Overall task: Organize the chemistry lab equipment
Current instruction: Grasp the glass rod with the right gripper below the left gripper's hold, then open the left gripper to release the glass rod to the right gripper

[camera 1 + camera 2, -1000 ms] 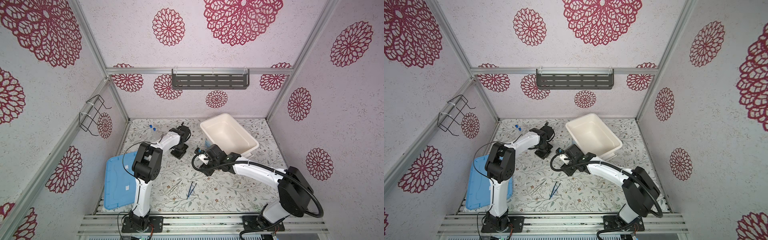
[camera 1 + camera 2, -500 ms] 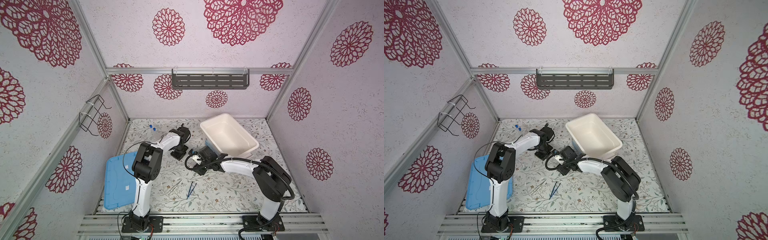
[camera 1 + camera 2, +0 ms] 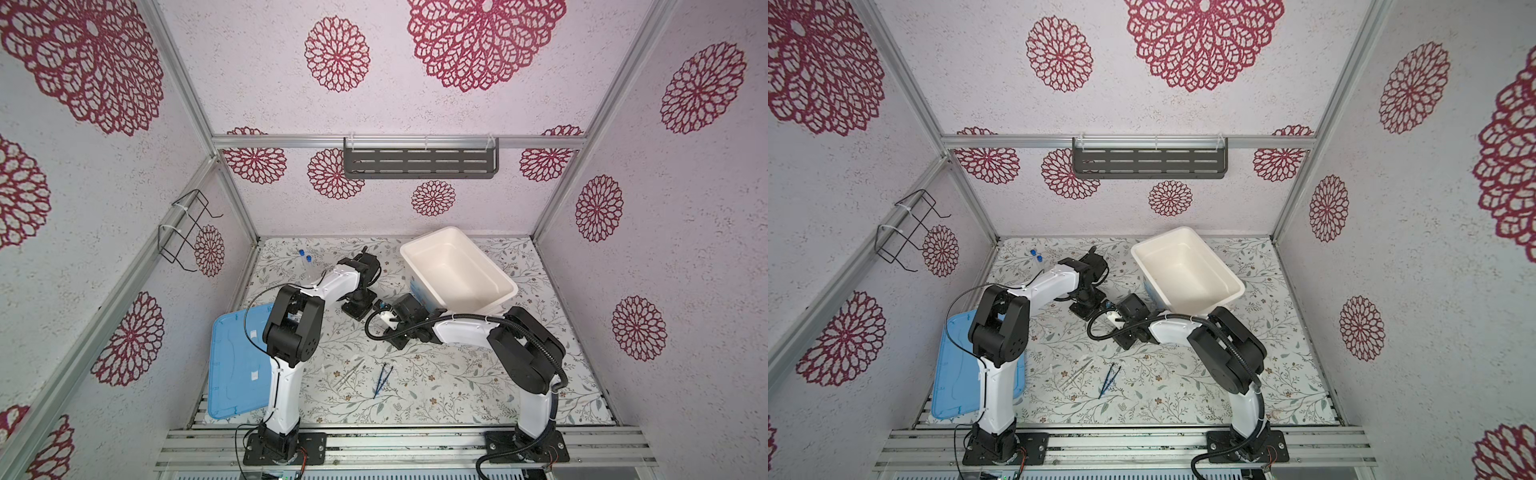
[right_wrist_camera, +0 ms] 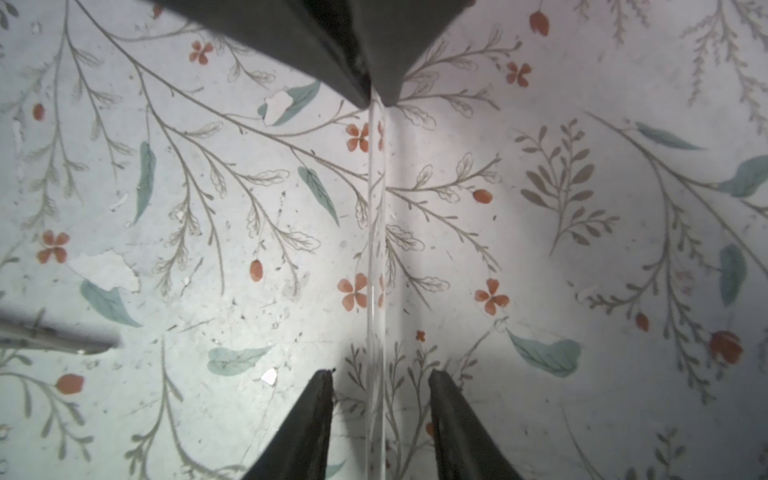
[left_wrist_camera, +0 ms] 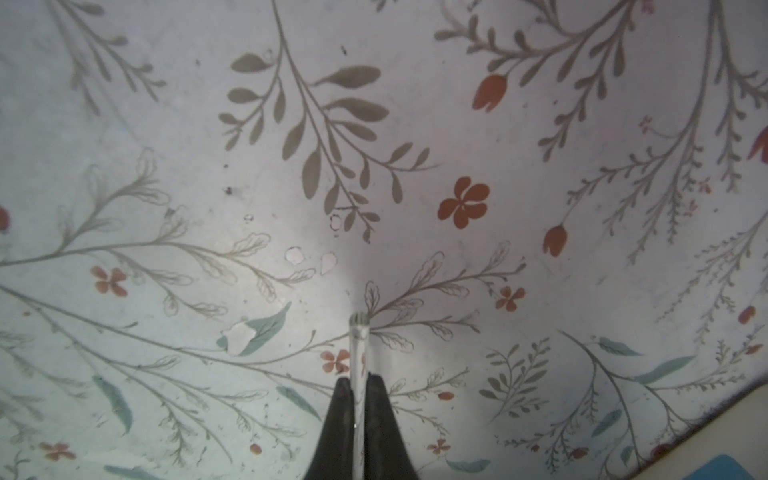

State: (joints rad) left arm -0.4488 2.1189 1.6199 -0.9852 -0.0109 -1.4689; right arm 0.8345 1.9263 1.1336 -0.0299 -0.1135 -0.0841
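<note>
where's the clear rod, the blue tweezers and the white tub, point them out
clear rod [image 4: 376, 249]: right wrist view, middle of its shaft
dark blue tweezers [image 3: 382, 380]: in a top view, middle of its arms
white tub [image 3: 455, 272]: in a top view, its bare inner floor

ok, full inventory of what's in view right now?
clear rod: 1, clear, mid-table, one end in the left tool
capped tubes: 2, clear with blue caps, back left of the table
silvery tweezers: 1, silver, front middle
dark blue tweezers: 1, dark blue, just right of the silvery tweezers
tub: 1, white, back right, looks empty
lid: 1, light blue, front left edge
shelf: 1, dark grey, back wall
wire rack: 1, black, left wall
table: 1, floral print
left tool: 1, black, shut on the clear rod
right tool: 1, black, open, jaws either side of the rod, not touching it
</note>
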